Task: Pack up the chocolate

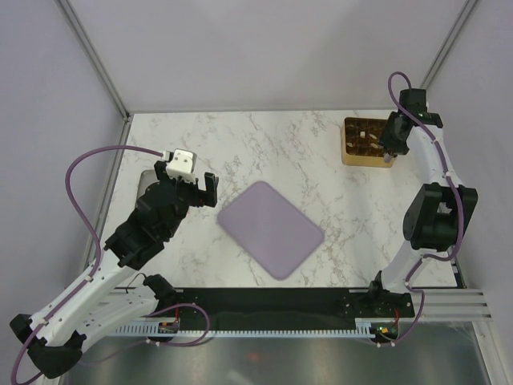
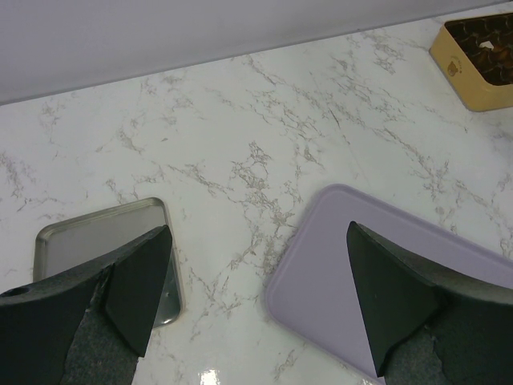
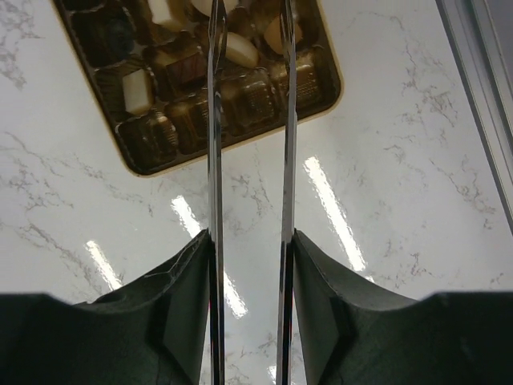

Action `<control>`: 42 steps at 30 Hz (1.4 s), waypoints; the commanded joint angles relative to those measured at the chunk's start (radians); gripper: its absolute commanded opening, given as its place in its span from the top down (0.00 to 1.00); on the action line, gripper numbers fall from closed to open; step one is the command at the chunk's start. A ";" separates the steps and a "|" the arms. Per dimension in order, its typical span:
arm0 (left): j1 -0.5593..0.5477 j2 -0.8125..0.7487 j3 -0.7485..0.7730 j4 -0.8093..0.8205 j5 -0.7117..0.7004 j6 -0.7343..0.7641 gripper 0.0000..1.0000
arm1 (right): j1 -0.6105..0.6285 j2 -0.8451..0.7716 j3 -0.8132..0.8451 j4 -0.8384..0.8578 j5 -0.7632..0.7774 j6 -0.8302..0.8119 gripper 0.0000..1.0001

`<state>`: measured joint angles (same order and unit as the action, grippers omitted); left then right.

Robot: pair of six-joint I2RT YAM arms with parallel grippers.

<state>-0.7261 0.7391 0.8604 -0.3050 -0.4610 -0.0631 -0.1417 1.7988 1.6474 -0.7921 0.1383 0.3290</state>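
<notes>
Hovering right tool [image 3: 249, 16] over chocolate [image 3: 138, 90] in gold tray [image 1: 361, 160], we cannot tell its grip. We are holding left tool [image 2: 258, 228] released.

Bright even overhead light; tube-shaped glare streaks on glossy table [image 3: 417, 160]; shadows faint and soft.

Choc [image 3: 138, 90] seemingly in tray [image 1: 361, 162], far R

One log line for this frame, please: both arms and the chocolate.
left pincer: open, hovering beside lilac mat | right pincer: blades parted over gold tray | chocolate: in tray compartments
</notes>
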 commanded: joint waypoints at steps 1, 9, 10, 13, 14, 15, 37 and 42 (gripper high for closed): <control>-0.003 -0.007 0.002 0.043 -0.011 0.034 0.02 | 0.071 -0.070 0.075 0.004 -0.019 -0.033 0.51; -0.004 -0.009 0.000 0.044 -0.018 0.034 0.02 | 0.344 -0.046 0.040 0.059 -0.051 -0.154 0.51; -0.003 -0.009 0.000 0.043 -0.019 0.034 0.02 | 0.356 -0.038 0.028 0.083 -0.052 -0.163 0.51; -0.004 -0.009 -0.001 0.043 -0.019 0.034 0.02 | 0.390 -0.003 0.017 0.138 -0.055 -0.189 0.51; -0.004 -0.009 -0.001 0.043 -0.018 0.034 0.02 | 0.398 0.017 0.017 0.151 -0.055 -0.196 0.51; -0.004 -0.007 -0.001 0.044 -0.018 0.034 0.02 | 0.404 0.030 0.017 0.172 -0.040 -0.200 0.50; -0.004 -0.012 -0.001 0.044 -0.021 0.036 0.02 | 0.416 0.349 0.068 0.317 -0.046 -0.168 0.47; -0.004 -0.007 -0.003 0.044 -0.022 0.036 0.02 | 0.418 0.375 0.072 0.323 -0.042 -0.148 0.42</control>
<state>-0.7261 0.7383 0.8604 -0.3050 -0.4622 -0.0631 0.2714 2.1651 1.6707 -0.5137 0.0803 0.1562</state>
